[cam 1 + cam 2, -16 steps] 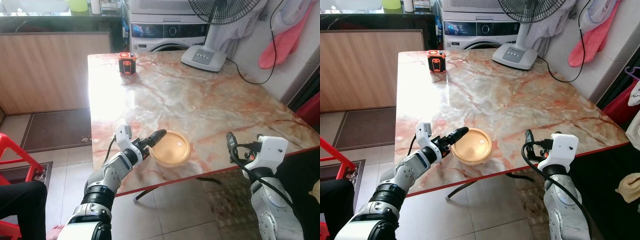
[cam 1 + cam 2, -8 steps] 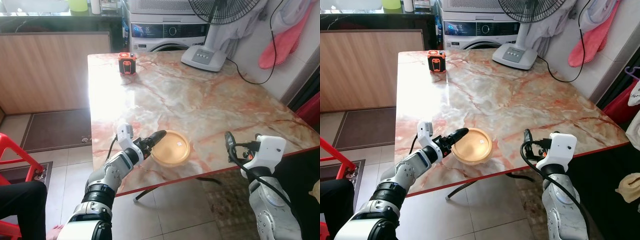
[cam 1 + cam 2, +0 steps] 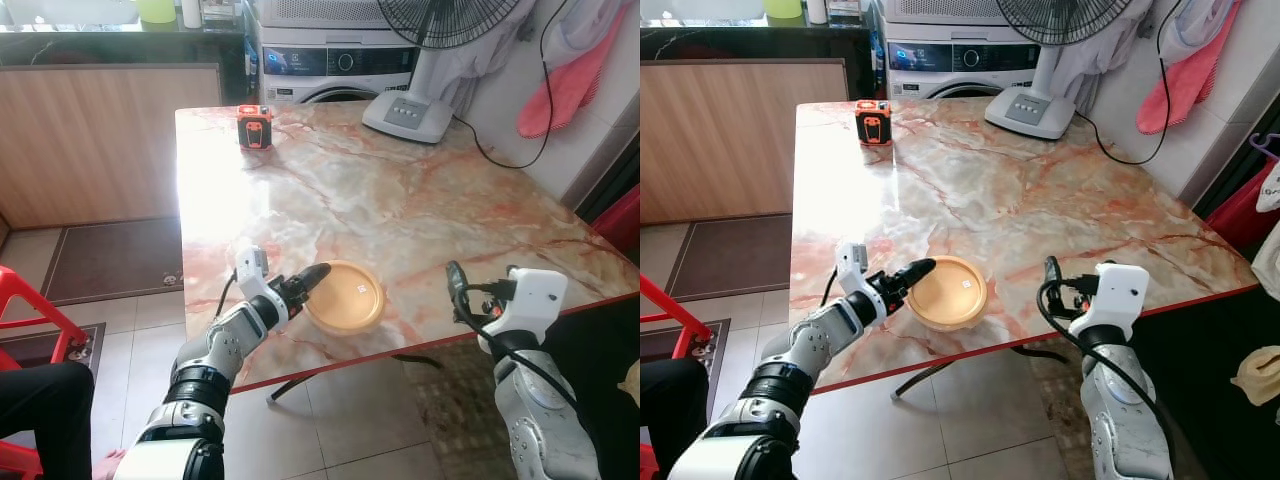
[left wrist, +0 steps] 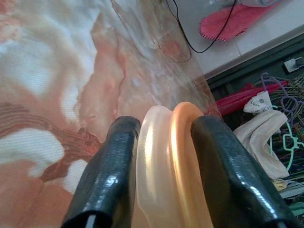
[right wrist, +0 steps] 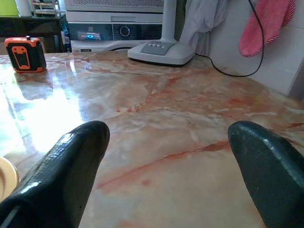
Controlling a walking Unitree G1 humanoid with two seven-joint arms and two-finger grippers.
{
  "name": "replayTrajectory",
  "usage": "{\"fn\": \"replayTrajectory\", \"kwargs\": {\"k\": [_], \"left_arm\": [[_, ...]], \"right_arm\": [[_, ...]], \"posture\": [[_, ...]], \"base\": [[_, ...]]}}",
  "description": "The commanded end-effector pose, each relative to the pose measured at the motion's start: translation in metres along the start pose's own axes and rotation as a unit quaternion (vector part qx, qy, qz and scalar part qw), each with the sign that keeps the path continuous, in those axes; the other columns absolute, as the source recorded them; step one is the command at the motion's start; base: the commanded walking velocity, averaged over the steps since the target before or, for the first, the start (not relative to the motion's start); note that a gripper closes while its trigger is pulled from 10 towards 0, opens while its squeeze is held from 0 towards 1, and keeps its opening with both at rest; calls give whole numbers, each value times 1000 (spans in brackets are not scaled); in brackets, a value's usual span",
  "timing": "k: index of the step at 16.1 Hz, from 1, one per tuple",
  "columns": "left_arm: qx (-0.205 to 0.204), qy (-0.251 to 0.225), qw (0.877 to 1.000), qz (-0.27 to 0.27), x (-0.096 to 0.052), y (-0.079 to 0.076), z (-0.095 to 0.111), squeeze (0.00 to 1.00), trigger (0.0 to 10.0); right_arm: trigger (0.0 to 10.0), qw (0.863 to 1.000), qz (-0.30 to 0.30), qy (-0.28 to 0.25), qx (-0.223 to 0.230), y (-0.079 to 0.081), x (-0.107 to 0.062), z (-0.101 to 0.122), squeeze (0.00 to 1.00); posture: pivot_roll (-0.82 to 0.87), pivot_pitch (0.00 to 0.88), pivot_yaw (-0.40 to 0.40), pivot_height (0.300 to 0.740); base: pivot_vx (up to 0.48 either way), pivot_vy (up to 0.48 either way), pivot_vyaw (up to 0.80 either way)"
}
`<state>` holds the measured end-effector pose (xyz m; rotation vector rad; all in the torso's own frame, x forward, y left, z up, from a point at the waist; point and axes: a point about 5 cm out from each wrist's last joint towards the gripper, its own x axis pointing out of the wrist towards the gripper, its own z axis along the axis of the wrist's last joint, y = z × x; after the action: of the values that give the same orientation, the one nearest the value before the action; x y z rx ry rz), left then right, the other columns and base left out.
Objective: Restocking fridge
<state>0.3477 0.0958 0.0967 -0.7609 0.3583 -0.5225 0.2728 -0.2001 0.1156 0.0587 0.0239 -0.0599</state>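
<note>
My left gripper pinches the rim of the shallow round orange plastic bowl on the marble-patterned table; my right gripper hovers wide open.

text: none legible | washing machine | panel display unreadable

An orange device and fan base stand on the marble table.
</note>
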Motion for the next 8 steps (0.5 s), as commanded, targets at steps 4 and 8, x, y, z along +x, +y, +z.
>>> {"fn": "replayTrajectory", "kwargs": {"k": [4,8], "left_arm": [[9,13,1000,5,3,-2,-2,0,0],[7,-14,1000,14,1,-1,4,0,0]], "right_arm": [[10000,1000,2,2,0,2,1,-2,0],[10000,1000,4,2,1,3,1,-2,0]], "posture": [[-110,0,-104,740],[-108,0,-105,740]], "base": [[0,0,0],[0,0,0]]}}
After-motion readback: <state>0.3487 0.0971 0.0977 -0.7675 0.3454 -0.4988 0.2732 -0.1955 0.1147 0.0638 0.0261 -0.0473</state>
